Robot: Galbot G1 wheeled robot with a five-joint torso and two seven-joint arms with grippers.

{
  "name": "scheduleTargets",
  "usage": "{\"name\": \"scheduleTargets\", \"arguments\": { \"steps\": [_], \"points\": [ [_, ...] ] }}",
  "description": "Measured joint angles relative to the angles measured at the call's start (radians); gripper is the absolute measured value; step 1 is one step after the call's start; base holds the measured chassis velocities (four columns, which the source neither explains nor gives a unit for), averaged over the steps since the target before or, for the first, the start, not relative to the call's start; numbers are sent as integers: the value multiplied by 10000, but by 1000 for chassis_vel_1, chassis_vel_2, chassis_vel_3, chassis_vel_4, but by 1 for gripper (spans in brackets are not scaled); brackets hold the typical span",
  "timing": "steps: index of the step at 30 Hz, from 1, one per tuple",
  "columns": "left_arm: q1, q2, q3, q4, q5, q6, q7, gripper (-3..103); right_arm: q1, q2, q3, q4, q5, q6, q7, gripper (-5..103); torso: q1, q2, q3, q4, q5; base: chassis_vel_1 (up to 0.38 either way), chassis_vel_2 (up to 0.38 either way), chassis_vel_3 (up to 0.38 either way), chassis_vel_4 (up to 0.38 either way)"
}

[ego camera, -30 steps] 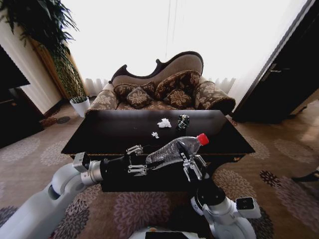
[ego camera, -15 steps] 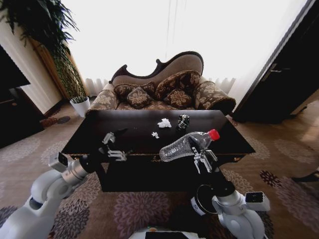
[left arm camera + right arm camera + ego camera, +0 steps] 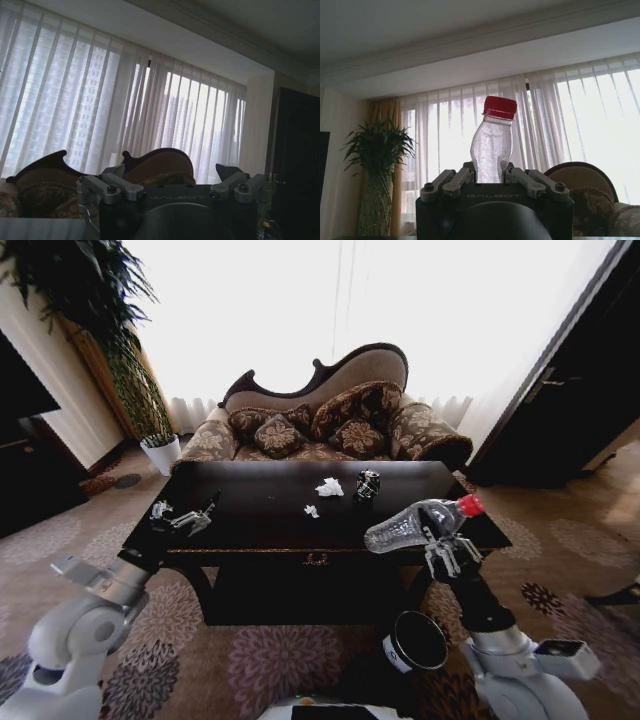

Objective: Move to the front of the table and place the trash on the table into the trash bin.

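Note:
My right gripper (image 3: pixel 452 558) is shut on the clear plastic bottle (image 3: pixel 410 529) with a red cap, holding it tilted in the air over the table's (image 3: pixel 250 530) right front corner. The right wrist view has the bottle (image 3: pixel 492 147) rising between the closed fingers of that gripper (image 3: pixel 490 179). The black trash bin (image 3: pixel 416 641) sits on the carpet below, close to my base. A dark crushed can (image 3: pixel 368 483) and white paper scraps (image 3: pixel 329 487) lie mid-table. My left gripper (image 3: pixel 185 517) hovers open above the table's left end; in its own wrist view that gripper (image 3: pixel 172 186) holds nothing.
A patterned sofa (image 3: pixel 330 425) stands behind the table. A white plant pot (image 3: pixel 160 452) and a tall plant (image 3: pixel 95 300) are at the back left. A dark door stands on the right side, and patterned carpet (image 3: pixel 560 550) surrounds the table.
My right gripper has carried the bottle rightward and a little down, past the table's front. The left arm swung away to the left, and the bin has come into sight.

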Motion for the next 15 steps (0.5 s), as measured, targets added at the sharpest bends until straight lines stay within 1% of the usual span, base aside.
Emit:
{"name": "scheduleTargets", "arguments": {
  "steps": [1,2,5,6,8,11,12,15],
  "points": [
    [9,-64,-134,0,7,0,25,100,38,29,180,-195,-225,-23,65,22,0,0,0,1,0,0,0,0,0],
    [9,-64,-134,0,7,0,25,100,38,29,180,-195,-225,-23,65,22,0,0,0,1,0,0,0,0,0],
    [62,-286,-523,21,-4,1,63,100,145,81,649,-722,-549,-279,293,22,2,0,1,-4,0,0,0,0,0],
    [78,-345,-604,46,-5,0,64,100,137,70,738,-865,-633,-309,342,22,2,0,1,3,1,0,0,0,0],
    [67,-370,-615,92,-5,0,66,100,101,85,823,-968,-709,-306,365,22,1,0,1,3,1,0,0,0,0],
    [-138,-386,-452,369,62,-9,84,100,-55,303,1168,-1365,-1278,-55,408,22,0,0,1,-3,-3,0,0,0,0],
    [-138,-386,-452,369,62,-9,84,100,-55,303,1168,-1365,-1278,-55,408,22,0,0,1,-3,-3,0,0,0,0],
    [-452,-341,-295,691,71,-15,96,100,-49,537,1305,-2008,-2199,203,407,22,1,0,1,-2,-3,0,0,0,0]
  ]
}}
